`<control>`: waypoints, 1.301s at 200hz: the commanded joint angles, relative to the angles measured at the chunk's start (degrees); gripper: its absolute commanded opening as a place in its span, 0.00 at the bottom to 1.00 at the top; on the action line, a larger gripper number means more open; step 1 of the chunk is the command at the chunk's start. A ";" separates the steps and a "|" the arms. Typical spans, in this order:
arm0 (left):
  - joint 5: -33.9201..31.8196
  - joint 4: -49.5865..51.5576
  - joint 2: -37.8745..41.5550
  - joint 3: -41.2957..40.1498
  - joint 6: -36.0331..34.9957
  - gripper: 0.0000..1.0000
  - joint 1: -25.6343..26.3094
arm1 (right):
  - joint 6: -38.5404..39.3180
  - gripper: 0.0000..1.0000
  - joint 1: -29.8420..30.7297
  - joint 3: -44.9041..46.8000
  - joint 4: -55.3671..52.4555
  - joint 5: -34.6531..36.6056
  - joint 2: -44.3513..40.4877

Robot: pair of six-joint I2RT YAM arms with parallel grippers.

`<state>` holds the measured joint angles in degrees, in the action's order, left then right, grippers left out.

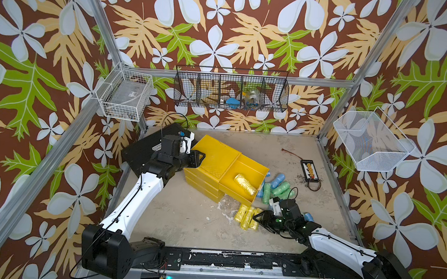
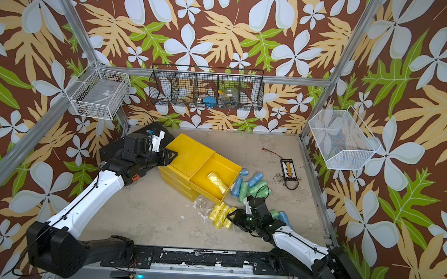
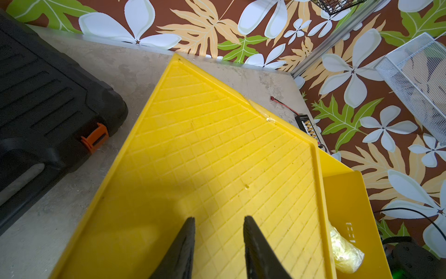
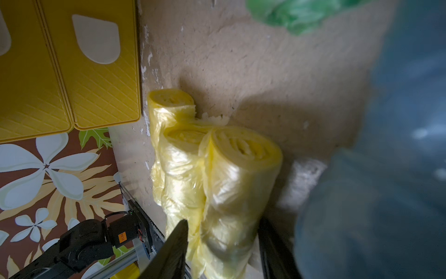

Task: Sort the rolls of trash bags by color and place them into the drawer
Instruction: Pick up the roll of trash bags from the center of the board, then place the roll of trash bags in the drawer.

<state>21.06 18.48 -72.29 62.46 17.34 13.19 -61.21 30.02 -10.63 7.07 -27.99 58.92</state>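
The yellow drawer (image 1: pixel 213 155) chest stands mid-table, its top drawer (image 1: pixel 244 170) pulled out with one yellow roll (image 1: pixel 245 184) inside. My left gripper (image 1: pixel 200 157) rests on the chest's lid at its far left corner, jaws slightly open (image 3: pixel 218 222) with only lid between them. Three yellow rolls (image 1: pixel 246 217) lie together on the table in front of the open drawer. My right gripper (image 4: pixel 223 232) is closing on the nearest yellow roll (image 4: pixel 236 183), one finger on each side. Green rolls (image 1: pixel 277 189) and blue rolls (image 1: pixel 278 179) lie heaped right of the drawer.
A black tool case (image 1: pixel 148 146) lies behind the left arm. A small black connector board (image 1: pixel 310 171) with a cable sits at the right. Another blue roll (image 1: pixel 309 216) lies beside the right wrist. Wire baskets (image 1: pixel 231 90) hang on the walls. The two lower drawers (image 4: pixel 96 38) are closed.
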 commanded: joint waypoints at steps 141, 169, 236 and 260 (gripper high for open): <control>0.03 -0.72 -0.96 1.07 -0.72 0.37 -0.14 | 18.83 0.01 -16.08 -20.86 -30.27 7.79 -17.27; 0.12 -0.51 -1.34 1.36 -0.81 0.37 -0.09 | 24.67 0.00 -16.05 -31.14 -31.91 10.26 -13.18; 0.21 -0.64 -1.98 1.44 -0.73 0.37 -0.10 | 37.12 0.00 -10.43 -51.78 -34.21 7.46 0.54; 0.08 -0.59 -2.33 1.79 -0.72 0.37 -0.10 | 41.16 0.00 -2.26 -57.41 -37.55 11.58 6.03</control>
<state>21.06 18.15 -74.28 63.55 17.02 13.19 -26.52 22.13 -64.12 -26.98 -19.42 61.34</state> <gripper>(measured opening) 0.368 0.141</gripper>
